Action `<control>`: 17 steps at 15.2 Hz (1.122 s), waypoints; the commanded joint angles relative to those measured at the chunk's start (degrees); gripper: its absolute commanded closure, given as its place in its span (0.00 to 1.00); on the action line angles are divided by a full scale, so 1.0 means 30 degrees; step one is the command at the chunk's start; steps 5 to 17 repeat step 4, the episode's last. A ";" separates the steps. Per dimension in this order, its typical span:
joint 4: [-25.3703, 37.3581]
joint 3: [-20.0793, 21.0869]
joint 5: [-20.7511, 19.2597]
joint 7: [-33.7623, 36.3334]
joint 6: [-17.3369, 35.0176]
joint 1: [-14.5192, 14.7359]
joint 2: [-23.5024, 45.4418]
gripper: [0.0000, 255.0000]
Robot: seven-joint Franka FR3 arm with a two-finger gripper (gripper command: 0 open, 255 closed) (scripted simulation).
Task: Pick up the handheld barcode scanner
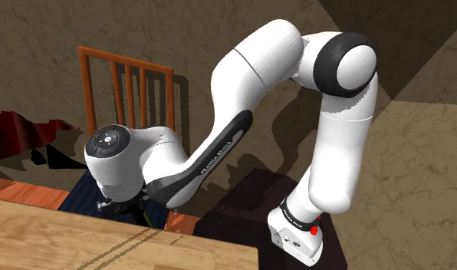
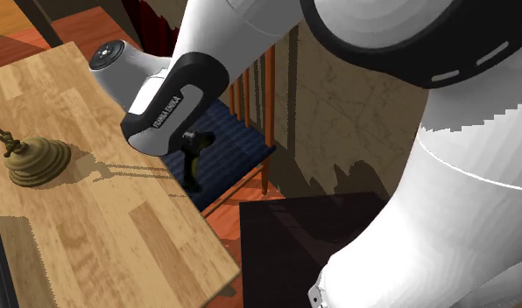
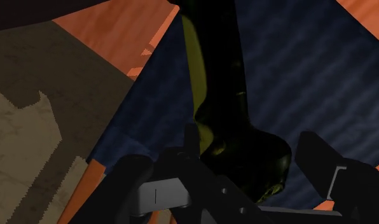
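The barcode scanner is upright at the end effector, over the chair's blue seat, just off the desk edge. It's actually gripped. Tight spot, with the chair back close behind.

Table edge and chair back closely flank the claw above the seat.
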 commanded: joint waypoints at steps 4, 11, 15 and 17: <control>0.0007 0.0543 0.0816 -0.0597 -0.0446 -0.0351 -0.0738 1.00; 0.0007 0.0543 0.0816 -0.0597 -0.0446 -0.0351 -0.0738 1.00; 0.0007 0.0543 0.0816 -0.0597 -0.0446 -0.0351 -0.0738 1.00; 0.0007 0.0543 0.0816 -0.0597 -0.0446 -0.0351 -0.0738 1.00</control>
